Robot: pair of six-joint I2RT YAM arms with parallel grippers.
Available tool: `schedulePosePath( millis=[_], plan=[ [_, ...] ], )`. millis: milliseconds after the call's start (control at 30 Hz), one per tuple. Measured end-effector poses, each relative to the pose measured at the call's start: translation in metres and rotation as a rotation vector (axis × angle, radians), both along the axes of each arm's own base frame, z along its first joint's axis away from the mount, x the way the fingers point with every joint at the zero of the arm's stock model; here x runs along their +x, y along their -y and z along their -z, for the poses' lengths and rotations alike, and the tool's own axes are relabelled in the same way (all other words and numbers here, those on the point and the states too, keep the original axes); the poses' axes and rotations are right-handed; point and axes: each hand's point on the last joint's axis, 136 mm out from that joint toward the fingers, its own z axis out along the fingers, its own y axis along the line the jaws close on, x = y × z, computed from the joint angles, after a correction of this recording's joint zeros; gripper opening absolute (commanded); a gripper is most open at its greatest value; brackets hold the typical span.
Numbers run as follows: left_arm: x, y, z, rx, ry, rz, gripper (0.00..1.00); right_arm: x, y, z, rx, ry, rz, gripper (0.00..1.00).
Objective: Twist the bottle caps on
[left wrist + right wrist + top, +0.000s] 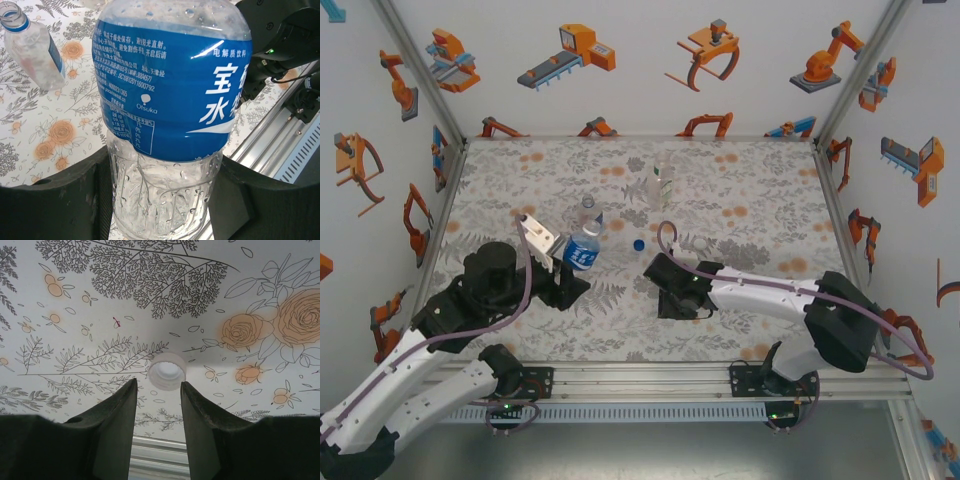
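Left pincer [162, 197] is closed on the lower body of the squat bottle [170, 90], one finger each side, left of worktop centre. The slim bottle [32, 50] stands uncapped just behind it toward the far edge, and the two are close but apart. The green bottle [660, 182] stands upright near the middle of the far edge, well apart from the others. The blue cap [638, 243] lies about at worktop centre, between the squat bottle and the right arm.

Right pincer [158, 385] points down over the worktop right of centre. Its jaws are a narrow gap apart and hold nothing. A white cap [166, 371] lies open side up just beyond the fingertips, in line with the gap. I can't tell if it touches them.

Bare worktop [760, 210] runs from the right arm out to the right edge and the far right corner. There is a narrower bare strip along the left edge. The cover has a grey leaf and orange flower print. A metal rail [650, 378] runs along the near edge. White walls [640, 90] with robot stickers close in the other three sides.
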Motion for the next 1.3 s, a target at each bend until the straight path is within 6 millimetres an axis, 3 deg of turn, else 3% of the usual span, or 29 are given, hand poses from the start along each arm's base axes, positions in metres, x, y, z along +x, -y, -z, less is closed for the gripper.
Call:
schedulePosePath(
  millis=[1300],
  plan=[
    [-0.003,-0.011,0.008,0.000,-0.013,-0.035,0.00,-0.005,-0.001,0.023,-0.034,-0.057,-0.001,0.39]
  ],
)
